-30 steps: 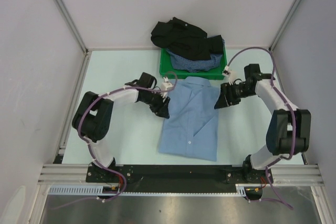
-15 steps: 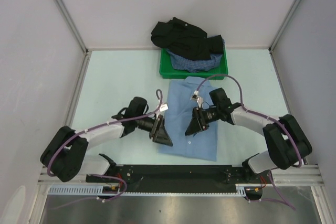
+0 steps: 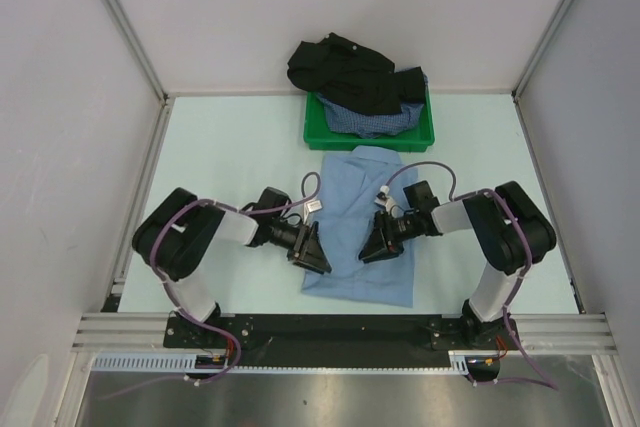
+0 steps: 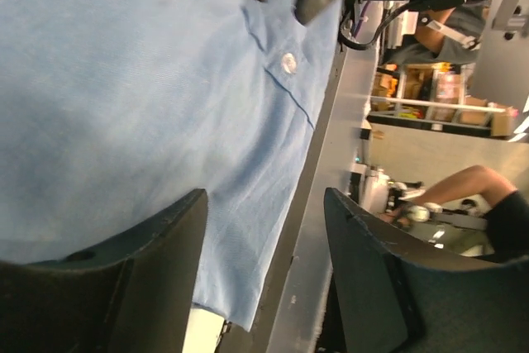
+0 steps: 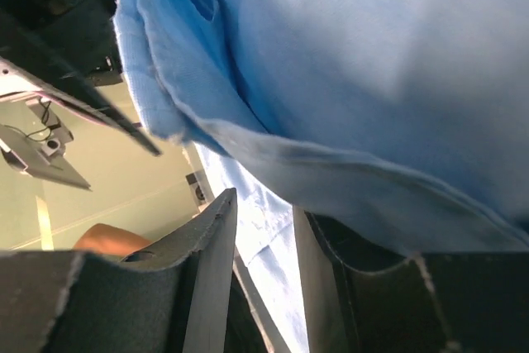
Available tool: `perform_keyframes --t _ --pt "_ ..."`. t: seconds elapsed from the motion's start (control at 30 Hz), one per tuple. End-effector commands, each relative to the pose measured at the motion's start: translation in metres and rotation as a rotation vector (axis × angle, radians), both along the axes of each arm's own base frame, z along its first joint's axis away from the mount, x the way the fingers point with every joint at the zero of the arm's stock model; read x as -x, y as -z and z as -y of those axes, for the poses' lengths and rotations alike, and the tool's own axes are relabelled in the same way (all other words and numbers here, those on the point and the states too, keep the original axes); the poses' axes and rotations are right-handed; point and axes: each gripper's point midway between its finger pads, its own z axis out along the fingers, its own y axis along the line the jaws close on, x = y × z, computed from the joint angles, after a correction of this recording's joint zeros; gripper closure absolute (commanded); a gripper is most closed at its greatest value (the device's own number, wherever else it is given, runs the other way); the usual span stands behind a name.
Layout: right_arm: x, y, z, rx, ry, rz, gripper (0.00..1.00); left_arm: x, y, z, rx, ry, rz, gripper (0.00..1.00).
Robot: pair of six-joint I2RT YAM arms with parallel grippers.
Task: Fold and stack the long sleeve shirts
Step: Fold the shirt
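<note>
Left tool spread, right tool nearly together, hold unclear: your limp light blue shirt will likely sag; pinch its hem corners.

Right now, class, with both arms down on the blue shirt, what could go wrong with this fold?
1. The right fingers sit at a thick fold of the blue shirt; they may pinch uneven layers and drag it askew.
2. The left fingers stand open over the hem near the table's front edge; they may catch only the top layer or push cloth over the edge.
</note>
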Motion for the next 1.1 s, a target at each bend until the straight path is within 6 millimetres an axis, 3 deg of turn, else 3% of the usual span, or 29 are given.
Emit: perform_keyframes --t 0.0,0.03,0.13,0.17,0.2,0.23,0.3,0.47,0.5,0.6,0.67,0.77,0.93,1.07 --pt "-0.011 -0.001 0.012 0.063 0.022 0.111 0.61 0.003 -0.032 -0.002 0.114 0.07 0.226 0.34" --pt "-0.007 -0.012 0.012 0.043 0.017 0.115 0.61 0.011 -0.052 -0.004 0.148 0.092 0.277 0.34" --pt "-0.004 -0.062 0.004 -0.06 0.054 0.204 0.6 0.038 -0.077 -0.003 0.207 0.159 0.339 0.34" --pt "0.005 -0.067 0.003 -0.076 0.061 0.186 0.61 0.054 -0.077 0.001 0.201 0.189 0.314 0.33" --pt "0.013 -0.081 -0.003 -0.106 0.05 0.208 0.61 0.057 -0.076 0.004 0.189 0.186 0.313 0.33" --pt "0.019 -0.083 -0.006 -0.099 0.074 0.15 0.63 0.06 -0.075 0.009 0.19 0.186 0.316 0.33" --pt "0.042 -0.065 -0.004 -0.062 0.088 0.035 0.65 0.064 -0.063 0.013 0.15 0.176 0.254 0.33" --pt "0.065 -0.018 0.018 0.123 0.245 -0.169 0.74 0.042 -0.031 0.028 0.035 0.171 0.12 0.32" --pt "0.068 -0.016 0.018 0.137 0.238 -0.174 0.74 0.041 -0.013 0.027 -0.016 0.164 0.066 0.32" --pt "0.085 0.016 0.036 0.339 0.297 -0.276 0.76 0.035 0.012 0.025 -0.078 0.13 -0.013 0.33" --pt "0.088 0.032 0.05 0.432 0.349 -0.322 0.78 0.027 0.016 0.024 -0.083 0.11 -0.024 0.34" --pt "0.093 0.041 0.059 0.493 0.382 -0.392 0.83 0.024 0.009 0.022 -0.059 0.108 -0.006 0.34" --pt "0.102 0.036 0.067 0.566 0.392 -0.454 0.86 0.018 -0.027 0.018 0.019 0.145 0.179 0.34" --pt "0.081 0.009 0.055 0.458 0.365 -0.378 0.92 0.006 -0.041 0.01 0.016 0.127 0.274 0.34"
